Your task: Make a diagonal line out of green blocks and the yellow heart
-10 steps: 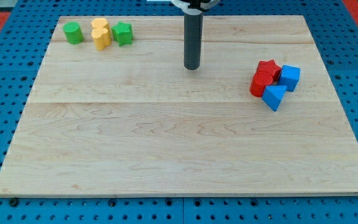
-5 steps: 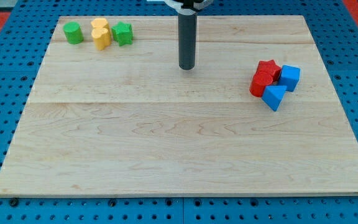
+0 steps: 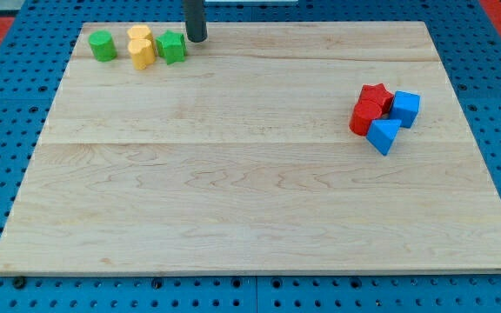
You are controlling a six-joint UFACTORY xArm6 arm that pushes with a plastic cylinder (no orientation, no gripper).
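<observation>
A green round block sits at the board's top left. Right of it stand two yellow blocks touching each other, one behind the other; which is the heart I cannot tell. A green star block sits just right of them. My tip is at the view's top, just right of the green star and slightly above it, very close to it.
At the view's right is a tight cluster: a red star, a red block, a blue cube and a blue wedge-like block. The wooden board lies on a blue pegboard.
My tip has moved from the board's upper middle to the view's upper left, ending beside the green star. No block has moved.
</observation>
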